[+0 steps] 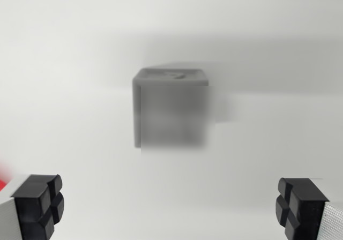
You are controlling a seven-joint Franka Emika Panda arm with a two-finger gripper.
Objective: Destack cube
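Observation:
A grey cube (170,110) stands in the middle of the wrist view, blurred by motion, on a pale surface. Its top face shows a small dent or mark. I cannot tell whether it is one cube or a stack. My gripper (171,208) is open, with one black fingertip (38,205) at the lower left and the other at the lower right. Nothing is between the fingers. The cube lies beyond the fingertips, centred between them and apart from both.
A red patch (4,177) shows at the left edge, just above the left finger. A soft shadow runs behind the cube across the white table (257,143).

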